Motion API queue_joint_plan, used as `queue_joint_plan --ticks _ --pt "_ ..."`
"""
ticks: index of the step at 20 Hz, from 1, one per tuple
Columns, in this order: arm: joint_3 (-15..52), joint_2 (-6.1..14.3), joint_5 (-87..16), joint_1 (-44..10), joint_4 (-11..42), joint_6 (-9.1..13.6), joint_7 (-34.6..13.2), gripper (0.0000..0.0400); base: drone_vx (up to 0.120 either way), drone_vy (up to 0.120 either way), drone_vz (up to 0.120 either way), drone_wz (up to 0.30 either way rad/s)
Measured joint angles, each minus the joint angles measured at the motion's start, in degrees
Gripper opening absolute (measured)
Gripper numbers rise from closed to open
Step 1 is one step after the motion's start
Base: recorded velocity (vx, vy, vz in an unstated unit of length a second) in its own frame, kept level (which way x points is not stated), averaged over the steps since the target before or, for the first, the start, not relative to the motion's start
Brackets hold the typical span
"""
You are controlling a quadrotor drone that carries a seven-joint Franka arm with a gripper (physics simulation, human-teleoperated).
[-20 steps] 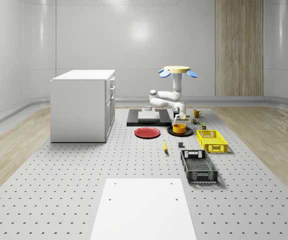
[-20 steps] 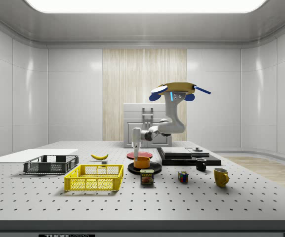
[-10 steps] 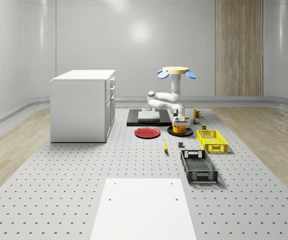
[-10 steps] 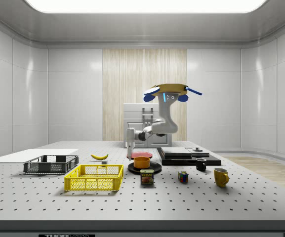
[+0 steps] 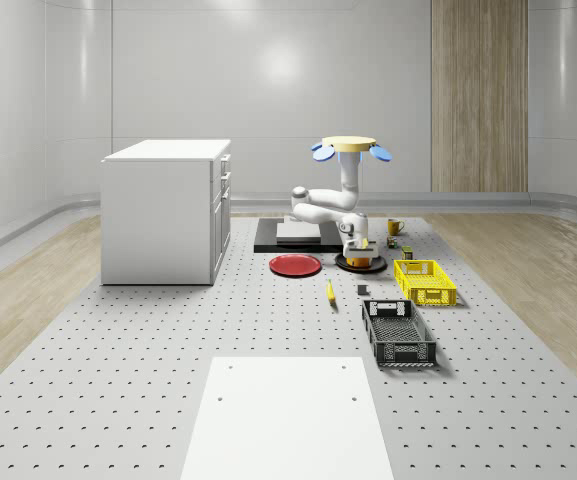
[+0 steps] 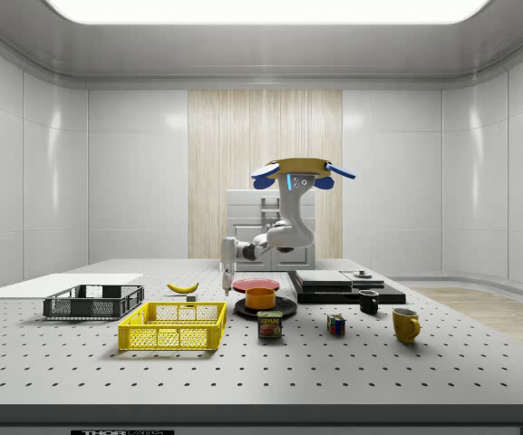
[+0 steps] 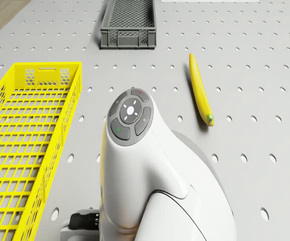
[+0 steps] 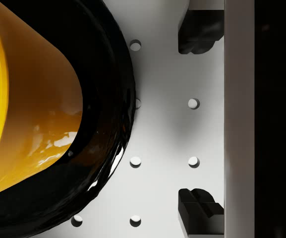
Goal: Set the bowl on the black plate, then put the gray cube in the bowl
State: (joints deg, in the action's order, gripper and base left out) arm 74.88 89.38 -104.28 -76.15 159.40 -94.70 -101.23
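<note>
The orange bowl (image 5: 364, 258) (image 6: 261, 297) (image 8: 28, 99) stands on the black plate (image 5: 344, 263) (image 6: 284, 309) (image 8: 108, 129). A small gray cube (image 5: 362, 290) lies on the table, on the near side of the plate in the whole-scene view. The drone (image 5: 349, 147) (image 6: 293, 170) hovers above the plate area with its arm bent down. My gripper (image 5: 352, 246) (image 6: 225, 286) (image 8: 197, 121) points down just to the side view's left of the bowl. It is open over bare table beside the plate's rim, and nothing is between its fingers (image 8: 200, 29).
A red plate (image 5: 295, 265) lies to the whole-scene view's left of the black plate. The yellow basket (image 5: 424, 281) (image 7: 29, 140), dark crate (image 5: 398, 332) (image 7: 128, 22) and banana (image 5: 330, 291) (image 7: 200, 90) lie nearer. A white cabinet (image 5: 165, 210), black slab (image 5: 268, 243) and yellow mug (image 6: 405, 323) are nearby.
Drone and arm have drifted toward the side view's left. The gripper has moved from right beside the bowl to a spot clear of it. The bowl stays on the plate.
</note>
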Motion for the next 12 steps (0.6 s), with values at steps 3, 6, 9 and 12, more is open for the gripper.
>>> queue_joint_plan --ticks 3,6,9,12 --pt "0.00 -0.01 -0.01 0.00 0.00 0.01 0.00 0.0400 0.120 0.000 -0.120 0.000" --pt "0.00 -0.03 -0.01 0.01 0.00 0.03 0.00 0.0400 0.120 -0.067 -0.013 0.000" --pt "0.00 -0.04 -0.02 0.01 0.00 0.04 0.01 0.0400 0.120 0.000 0.000 0.000" --pt "0.00 -0.05 -0.02 0.02 0.00 0.05 0.01 0.0400 0.120 0.000 0.000 0.000"
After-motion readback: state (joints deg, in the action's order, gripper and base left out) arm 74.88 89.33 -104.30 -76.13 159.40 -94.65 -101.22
